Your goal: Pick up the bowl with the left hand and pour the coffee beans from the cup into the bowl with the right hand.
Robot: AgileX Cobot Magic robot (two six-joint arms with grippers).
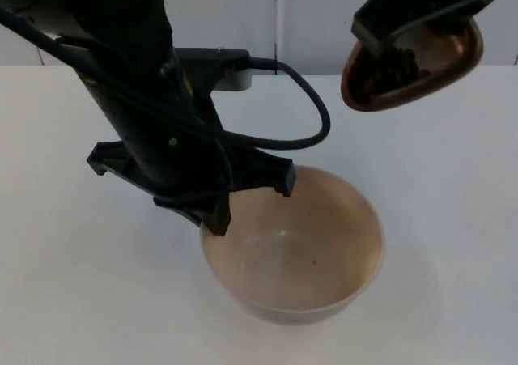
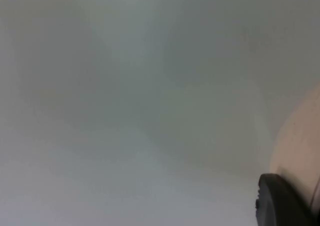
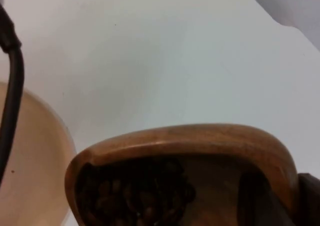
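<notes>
From above, you see the left gripper [image 1: 217, 211] clamped on the near-left rim of the bowl [image 1: 312, 252], one finger inside and one outside. The bowl is beige, its inside bare apart from a dark speck or two, and it shows against the white table [image 1: 453, 219]; you cannot tell from here whether it is lifted or resting. At the upper right, the right gripper [image 1: 374, 35] grips the rim of a brown wooden cup [image 1: 433, 61], tilted so its mouth faces the bowl. The coffee beans [image 1: 392, 67] lie piled toward the cup's lower lip. The cup hangs well apart from the bowl, up and to its right.

In the left wrist view, you make out a black fingertip [image 2: 280, 201] against the beige bowl wall [image 2: 300, 141], with pale blurred table beyond.

In the right wrist view, you look into the tilted cup [image 3: 200, 146] with the beans [image 3: 135, 196] heaped inside, and the bowl's rim [image 3: 55, 156] just beside it over the table [image 3: 175, 55].
</notes>
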